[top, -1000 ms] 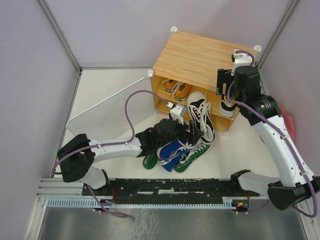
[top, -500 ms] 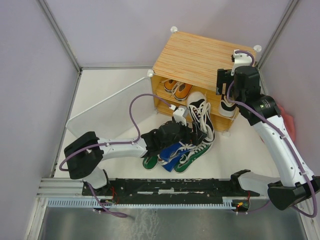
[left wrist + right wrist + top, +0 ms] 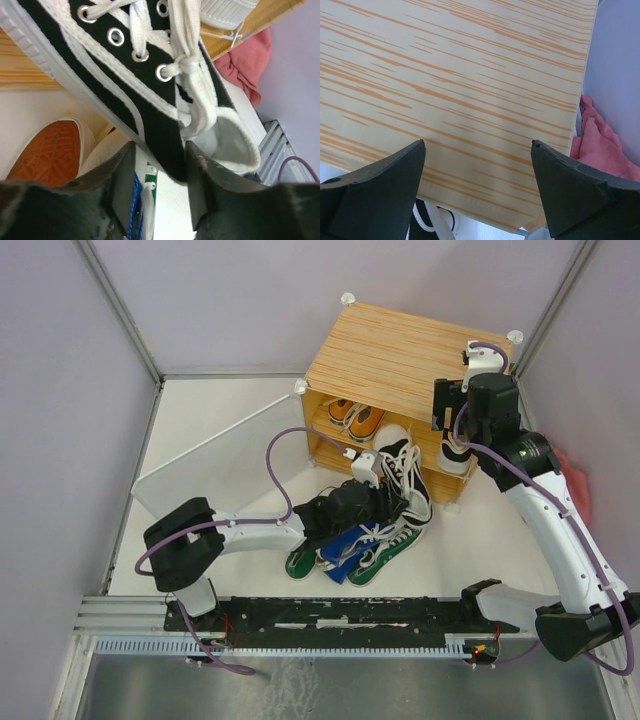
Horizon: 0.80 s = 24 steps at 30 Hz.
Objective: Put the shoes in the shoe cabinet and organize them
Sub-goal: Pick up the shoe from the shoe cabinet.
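Black sneaker [image 3: 150, 95] leans against the shoe cabinet [image 3: 400, 350] front, its side wall pinched in the jaws of the left gripper [image 3: 159, 172], at 12 o'clock from the blue shoe [image 3: 350, 538] and green shoes [image 3: 385, 552] on the table [image 3: 230, 410]. At 2 o'clock, the right gripper [image 3: 477, 145] holds its jaws wide above the cabinet top.

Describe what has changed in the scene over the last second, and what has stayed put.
The left pincer eased rightward and closed onto the side wall of the black sneaker. The right pincer stayed open above the shoe cabinet, and the orange sneakers inside kept their places.
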### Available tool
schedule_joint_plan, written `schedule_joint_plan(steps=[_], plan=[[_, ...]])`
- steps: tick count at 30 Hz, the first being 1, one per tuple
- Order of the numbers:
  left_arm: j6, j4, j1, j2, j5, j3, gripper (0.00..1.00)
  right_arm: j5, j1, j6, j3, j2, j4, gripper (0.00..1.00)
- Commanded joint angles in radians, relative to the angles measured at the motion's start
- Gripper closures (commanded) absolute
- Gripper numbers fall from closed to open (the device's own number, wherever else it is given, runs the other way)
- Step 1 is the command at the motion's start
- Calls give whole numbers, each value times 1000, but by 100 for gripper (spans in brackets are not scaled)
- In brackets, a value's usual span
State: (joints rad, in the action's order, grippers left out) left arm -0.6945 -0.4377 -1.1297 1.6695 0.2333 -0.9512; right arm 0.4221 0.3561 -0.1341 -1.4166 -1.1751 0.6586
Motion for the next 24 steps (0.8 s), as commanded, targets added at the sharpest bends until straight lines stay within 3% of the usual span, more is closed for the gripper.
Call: schedule_joint_plan(steps=[1, 3, 4, 10, 16, 24], plan=[[-38, -44, -4, 5, 29, -38, 70, 6, -6, 2, 5, 29, -37, 6], [-37, 4, -4, -20, 55, -47, 95, 11, -6, 2, 5, 31, -39, 6], [-27, 35, -4, -36, 62, -64, 97, 13, -6, 1, 3, 32, -39, 6], [140, 271, -4, -138, 61, -201, 97, 11, -7, -13, 6, 29, -47, 7], [324, 590, -3, -127, 105, -455, 97, 10, -7, -13, -2, 23, -46, 7], [390, 731, 57, -41, 4, -623, 97, 3, -8, -8, -14, 17, -36, 7]])
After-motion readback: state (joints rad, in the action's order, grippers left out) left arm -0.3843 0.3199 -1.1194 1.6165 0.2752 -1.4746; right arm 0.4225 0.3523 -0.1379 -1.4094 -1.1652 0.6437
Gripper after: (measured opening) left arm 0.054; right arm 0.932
